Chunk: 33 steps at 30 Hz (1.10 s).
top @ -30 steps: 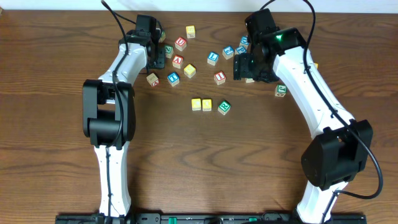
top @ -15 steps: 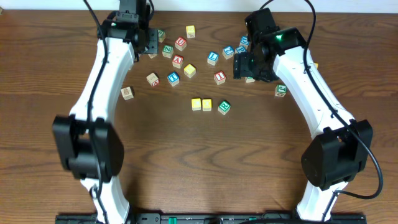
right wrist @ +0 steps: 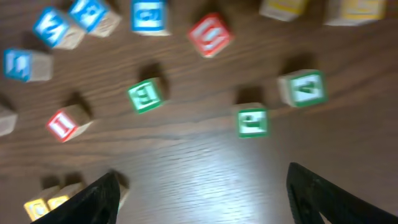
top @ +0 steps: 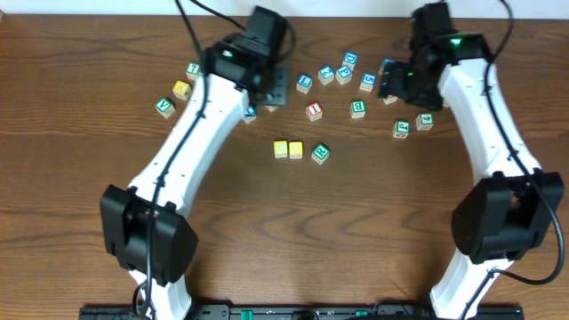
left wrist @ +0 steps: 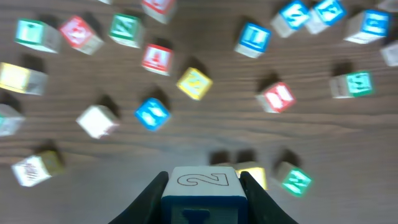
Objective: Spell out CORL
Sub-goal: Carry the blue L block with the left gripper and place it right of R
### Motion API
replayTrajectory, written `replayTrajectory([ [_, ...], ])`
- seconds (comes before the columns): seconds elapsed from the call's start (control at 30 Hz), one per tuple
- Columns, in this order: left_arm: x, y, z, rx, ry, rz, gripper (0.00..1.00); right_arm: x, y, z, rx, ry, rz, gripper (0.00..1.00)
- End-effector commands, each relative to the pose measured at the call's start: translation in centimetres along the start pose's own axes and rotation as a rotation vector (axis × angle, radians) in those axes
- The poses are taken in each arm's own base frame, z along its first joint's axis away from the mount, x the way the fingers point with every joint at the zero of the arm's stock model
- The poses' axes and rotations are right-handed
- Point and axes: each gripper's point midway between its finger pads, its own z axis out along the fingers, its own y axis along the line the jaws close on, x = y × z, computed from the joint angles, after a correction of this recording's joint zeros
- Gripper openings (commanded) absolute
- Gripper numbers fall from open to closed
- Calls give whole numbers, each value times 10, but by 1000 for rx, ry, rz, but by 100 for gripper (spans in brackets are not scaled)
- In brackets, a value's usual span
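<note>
Your left gripper (left wrist: 202, 194) is clamped narrow on a small wooden cube (left wrist: 200, 179) whose white face toward the wrist camera bears an outlined 2, with a blue face below it; the cube is off the wood, carried over the upper middle of the dark brown wooden table (top: 373, 231). Your right gripper (right wrist: 200, 177) stands wide, nothing between its fingers, above the right end of the scatter. Across the far half of the table lie the loose alphabet cubes (top: 313, 110), lettered in red, blue and green, with three more off at the far left (top: 181, 89). Nearer you, at mid-table, sits the row of small wooden cubes (top: 296, 150) you are spelling with: it counts three, namely two yellow-topped cubes (top: 281, 149) touching side by side, and just to their right, a little apart and turned askew, a white cube with a green letter (top: 320, 153) too small to read
</note>
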Motion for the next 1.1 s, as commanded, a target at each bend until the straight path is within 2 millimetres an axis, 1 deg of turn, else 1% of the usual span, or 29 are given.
replayTrajectory([
  [0.0,14,-28,11,12,33,-71,29,-5,-15,-4,-4,1,39,80],
  [0.1,25,-53,21,29,51,-65,29,-8,-29,-4,7,4,61,80],
  [0.23,40,-83,43,43,76,-71,29,-11,-40,-5,15,4,86,81],
  [0.37,57,-111,64,53,103,-52,29,-10,-45,-5,20,10,87,81],
  [0.47,68,-125,78,55,119,-27,29,-10,-45,-5,20,10,74,81],
  [0.6,84,-134,100,36,155,-85,29,-10,-45,-5,21,12,74,81],
  [0.7,93,-137,117,25,174,-91,29,-10,-45,-5,21,13,74,81],
  [0.83,98,-139,130,17,183,-120,29,-10,-45,-5,21,13,74,81],
  [1.07,101,-142,145,14,185,-202,29,-9,-43,-5,20,14,71,81],
])
